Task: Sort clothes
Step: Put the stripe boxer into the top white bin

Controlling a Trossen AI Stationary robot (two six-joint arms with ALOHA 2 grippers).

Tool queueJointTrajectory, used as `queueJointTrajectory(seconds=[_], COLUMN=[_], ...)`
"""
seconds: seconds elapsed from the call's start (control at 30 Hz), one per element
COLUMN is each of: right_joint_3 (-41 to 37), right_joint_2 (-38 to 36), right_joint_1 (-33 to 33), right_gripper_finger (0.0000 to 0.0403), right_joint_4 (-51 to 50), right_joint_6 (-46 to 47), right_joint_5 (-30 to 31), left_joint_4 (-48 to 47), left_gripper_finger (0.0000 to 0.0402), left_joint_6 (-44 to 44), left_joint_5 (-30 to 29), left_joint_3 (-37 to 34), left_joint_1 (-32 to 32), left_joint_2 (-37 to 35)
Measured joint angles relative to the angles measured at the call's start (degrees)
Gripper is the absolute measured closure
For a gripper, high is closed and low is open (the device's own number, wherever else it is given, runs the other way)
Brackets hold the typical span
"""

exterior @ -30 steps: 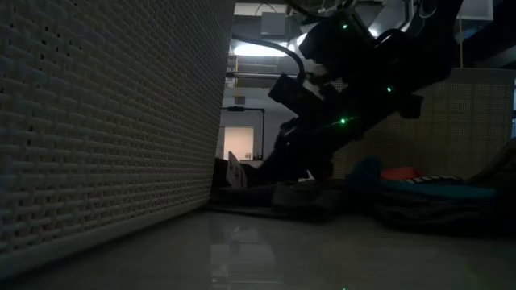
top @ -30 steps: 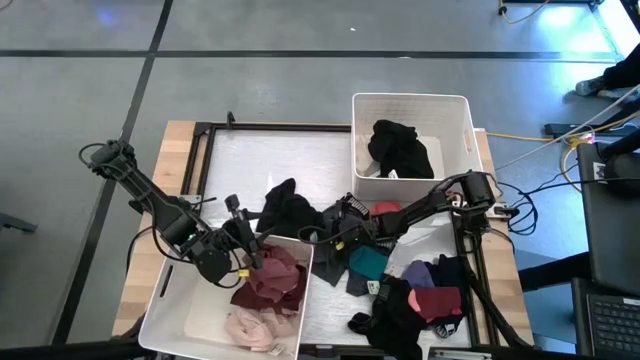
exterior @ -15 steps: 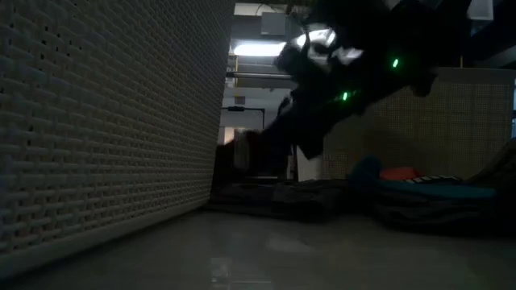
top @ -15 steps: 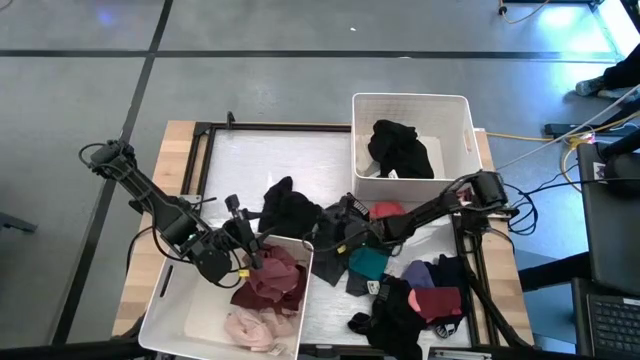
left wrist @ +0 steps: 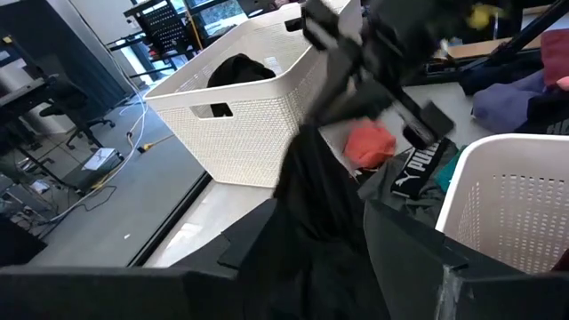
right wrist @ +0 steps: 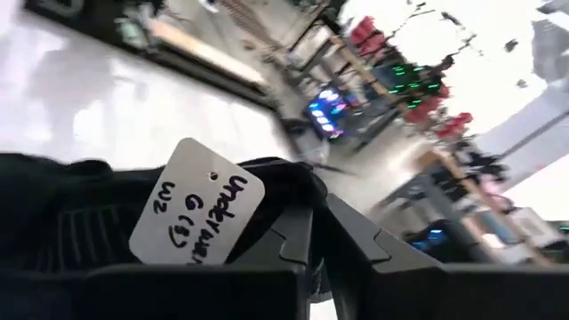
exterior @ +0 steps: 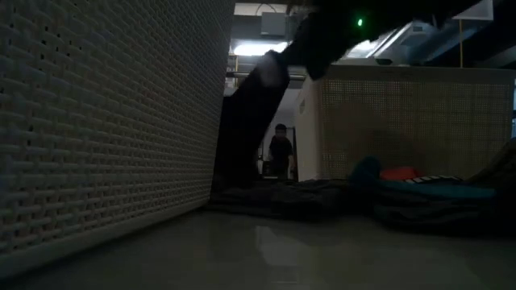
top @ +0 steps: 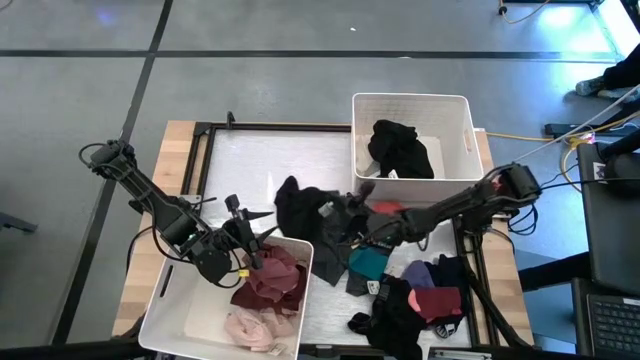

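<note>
My right gripper (top: pixel 347 206) is shut on a black garment (top: pixel 298 205) with a white tag, raised over the table's middle. The garment hangs as a dark strip in the low view (exterior: pixel 250 121) and in the left wrist view (left wrist: pixel 316 191). My left gripper (top: pixel 250 226) is open and empty over the near left white bin (top: pixel 165 300), which holds maroon (top: pixel 272 280) and pink (top: pixel 258 328) clothes. Another black garment (top: pixel 400 148) lies in the far white bin (top: pixel 410 97). My right gripper pinches a bunched part of the black garment (right wrist: pixel 267 182) between its two fingers, right beside the white handwritten tag (right wrist: pixel 200 213). The fingers come from the table's right side, slanting down. The garment hangs slack below them; whether its lower end (exterior: pixel 238 181) touches the table I cannot tell.
A red cloth (top: pixel 386 209) and a teal one (top: pixel 368 262) lie under my right arm. A heap of black, purple and maroon clothes (top: pixel 420 295) fills the near right. The table's far left part (top: pixel 260 160) is bare. A person (exterior: pixel 280 153) stands in the room behind.
My right gripper has risen, staying over about the same spot near the table's middle, keeping hold of the black garment. The garment has been pulled up off the table and now hangs stretched out below the fingers.
</note>
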Motion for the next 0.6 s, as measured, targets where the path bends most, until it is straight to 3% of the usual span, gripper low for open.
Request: queueJointTrajectory(seconds=[0.17,0.6], right_joint_3=[0.00,3.24], right_joint_2=[-6.30,-18.45], right_joint_1=[-0.05,-8.65], right_gripper_finger=[0.0381,0.0381], right_joint_4=[1.07,3.89], right_joint_6=[-8.23,-21.40], right_joint_5=[4.16,3.04], left_joint_4=[-0.02,0.00], left_gripper_finger=[0.0245,0.0245], left_joint_6=[0.00,-0.13], left_joint_5=[0.00,0.00], left_joint_3=[0.00,-0.04], left_joint_1=[0.00,0.00], left_joint_2=[0.00,0.00])
